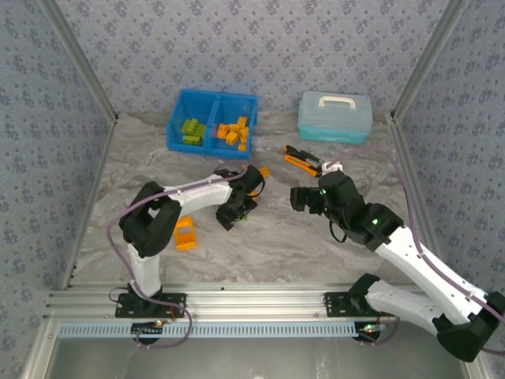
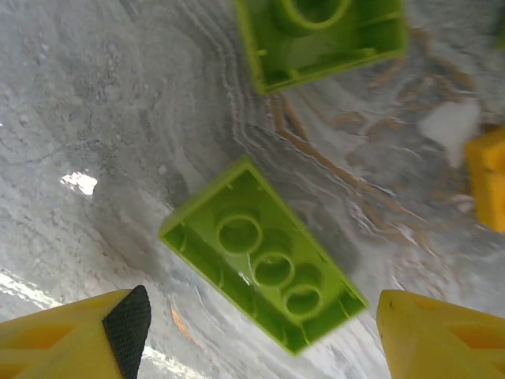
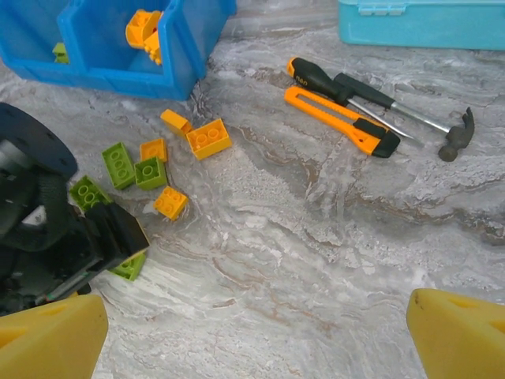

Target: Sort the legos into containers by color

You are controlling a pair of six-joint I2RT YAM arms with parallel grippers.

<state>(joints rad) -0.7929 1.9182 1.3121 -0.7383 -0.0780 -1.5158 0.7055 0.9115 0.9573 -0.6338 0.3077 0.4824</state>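
A lime green lego [image 2: 264, 264] lies hollow side up on the marble table, and my left gripper [image 2: 260, 335] stands open just above it, one yellow finger on each side. A second green lego [image 2: 323, 35] and an orange one [image 2: 489, 178] lie just beyond. In the right wrist view, loose orange legos [image 3: 208, 138] and green legos [image 3: 117, 164] are scattered beside the left gripper [image 1: 237, 207]. The blue bin [image 1: 211, 100] holds green legos [image 1: 191, 130] on its left side and orange legos [image 1: 233, 132] on its right. My right gripper [image 3: 252, 347] hangs open over bare table.
A large orange block [image 1: 185, 233] lies by the left arm's elbow. A pale blue lidded case [image 1: 334, 115] stands at the back right. In front of it lie a utility knife [image 3: 335, 118], a screwdriver [image 3: 347, 85] and a small hammer [image 3: 456, 134].
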